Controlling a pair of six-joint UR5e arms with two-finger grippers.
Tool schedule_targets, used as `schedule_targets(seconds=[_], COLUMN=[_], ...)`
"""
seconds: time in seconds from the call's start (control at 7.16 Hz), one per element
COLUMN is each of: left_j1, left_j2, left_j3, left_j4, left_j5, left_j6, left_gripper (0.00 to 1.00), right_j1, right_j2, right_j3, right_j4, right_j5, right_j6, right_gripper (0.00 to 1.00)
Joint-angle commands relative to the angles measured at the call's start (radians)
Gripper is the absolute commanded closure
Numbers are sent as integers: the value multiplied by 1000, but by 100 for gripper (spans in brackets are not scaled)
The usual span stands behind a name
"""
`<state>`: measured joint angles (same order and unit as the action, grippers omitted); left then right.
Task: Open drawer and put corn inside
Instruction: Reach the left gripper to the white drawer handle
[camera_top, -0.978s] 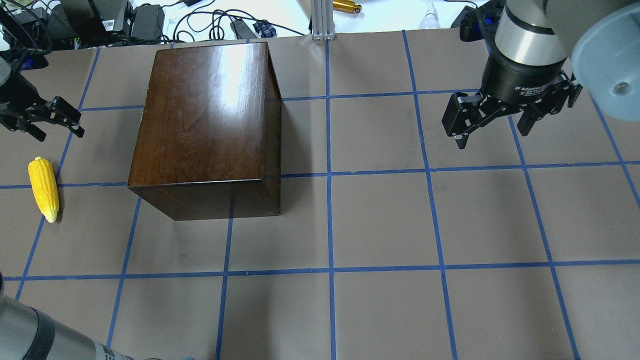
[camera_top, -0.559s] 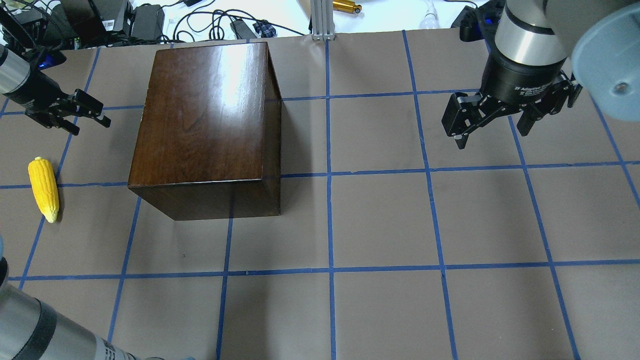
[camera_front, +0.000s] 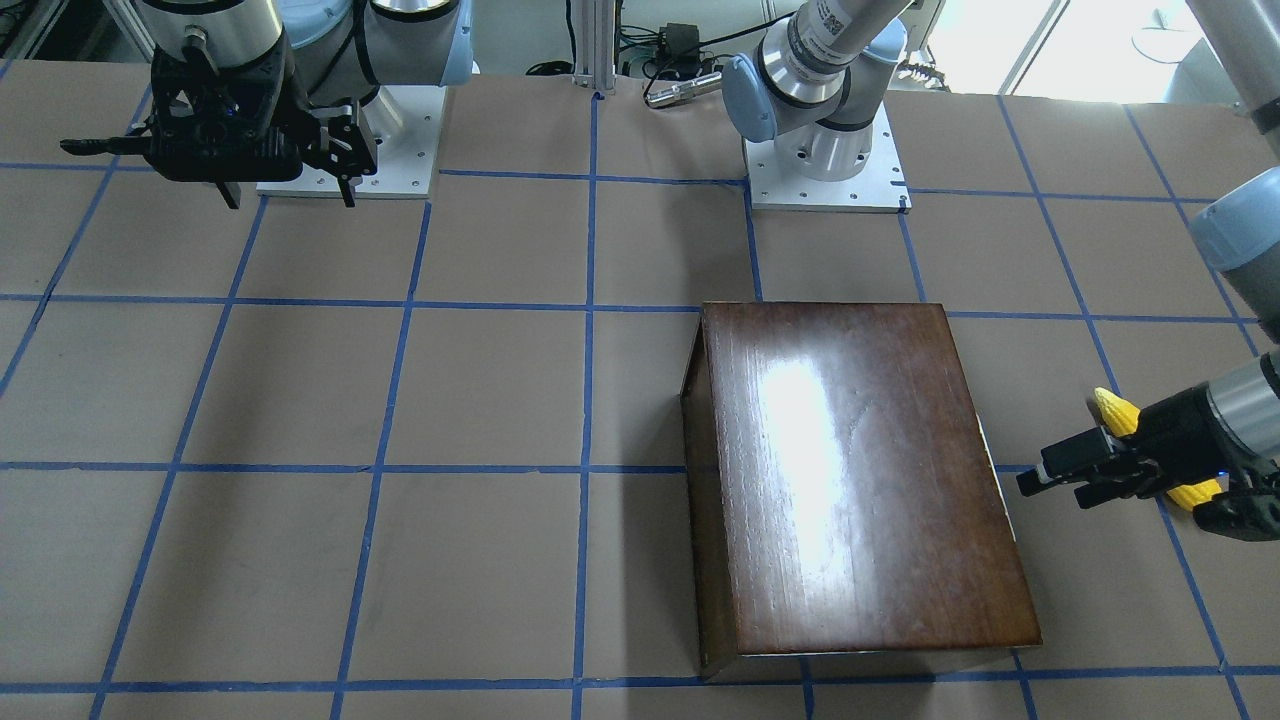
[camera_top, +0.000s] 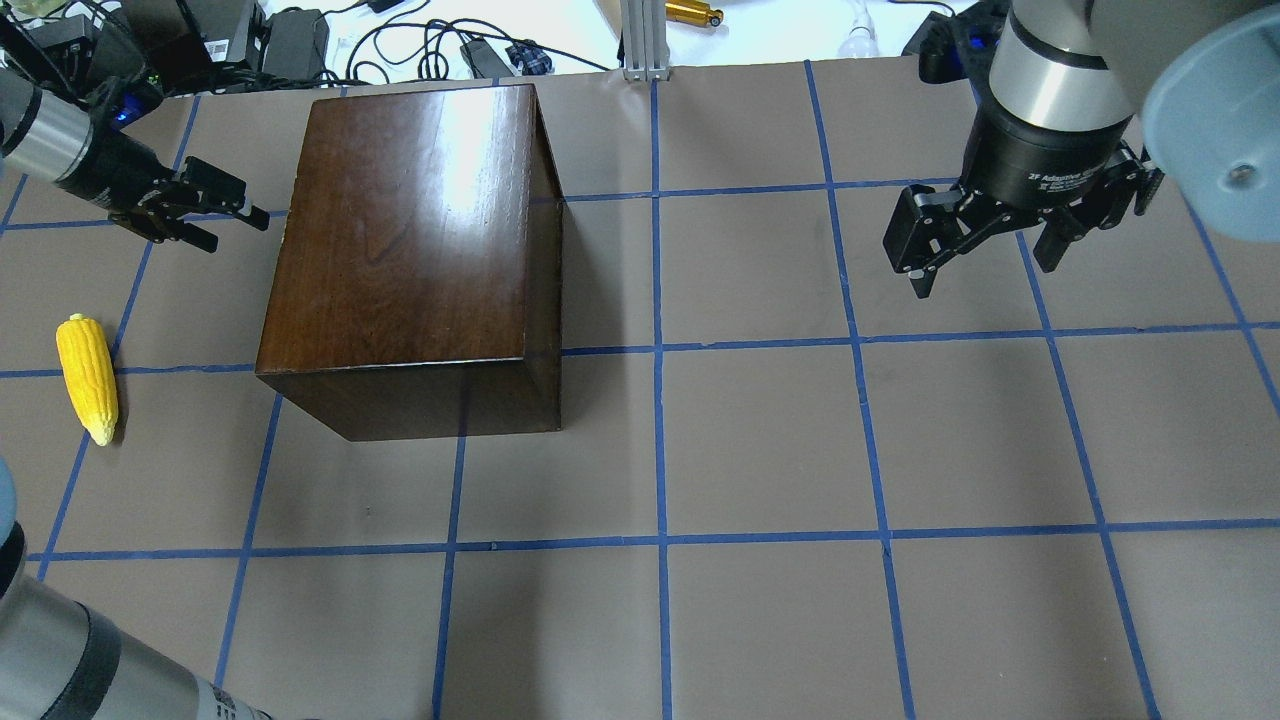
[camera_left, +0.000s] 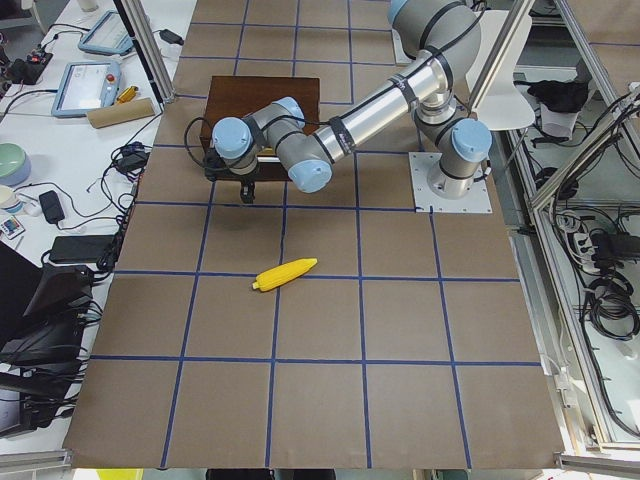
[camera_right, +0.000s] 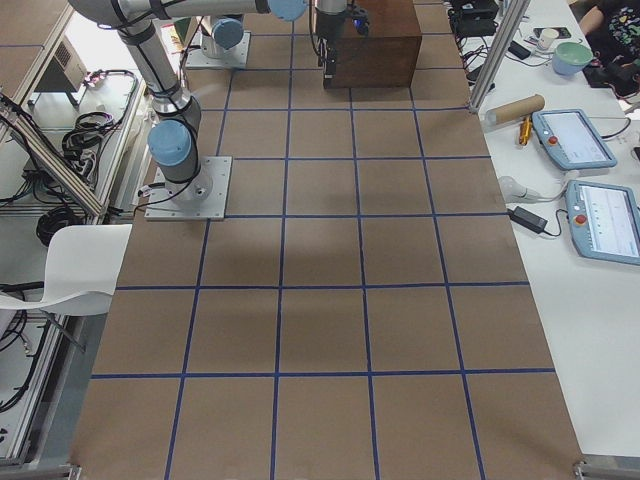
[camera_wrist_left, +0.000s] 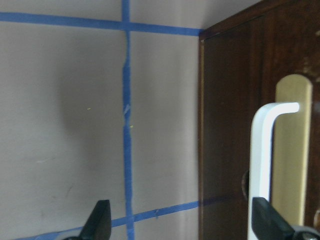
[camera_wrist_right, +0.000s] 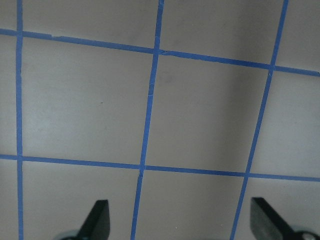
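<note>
Left gripper (camera_top: 237, 228) is held wide open, upper left of overhead frame, just short of drawer (camera_wrist_left: 225, 150) front. Handle (camera_wrist_left: 261, 165) is seen right of centre in wrist view; it should be centred between the jaws, gripped, pulled straight. Corn (camera_top: 87, 378) is seen on counter (camera_top: 760, 440), left edge.

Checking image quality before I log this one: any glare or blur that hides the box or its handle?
Overhead exterior: broad glare streak on the box top, grain readable. Exterior front-facing: same glare on its top. Left wrist-mounted: the drawer handle is close, soft-edged, washed out to white. Right wrist-mounted: even light, tape lines sharp.
</note>
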<state>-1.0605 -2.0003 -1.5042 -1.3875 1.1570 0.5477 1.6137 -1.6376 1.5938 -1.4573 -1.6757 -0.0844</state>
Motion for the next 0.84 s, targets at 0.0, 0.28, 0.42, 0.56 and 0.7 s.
schedule_targets(seconds=[0.0, 0.28, 0.42, 0.56, 0.7], left_j1=[-16, -16, -16, -16, -16], left_j2=[-8, -14, -18, -29, -38], left_j3=[-22, -25, -25, -25, -27], left_j4=[-1, -1, 1, 2, 2], left_j5=[-26, -23, -22, -22, -22], left_j6=[-2, 3, 3, 3, 2], left_gripper=[0, 0, 0, 0, 0], right_j1=[0, 0, 0, 0, 0], right_j2=[1, -1, -1, -1, -1], right_j3=[0, 0, 0, 0, 0], right_j4=[0, 0, 0, 0, 0], right_j5=[1, 1, 1, 1, -1], right_j6=[0, 0, 0, 0, 0], right_gripper=[0, 0, 0, 0, 0])
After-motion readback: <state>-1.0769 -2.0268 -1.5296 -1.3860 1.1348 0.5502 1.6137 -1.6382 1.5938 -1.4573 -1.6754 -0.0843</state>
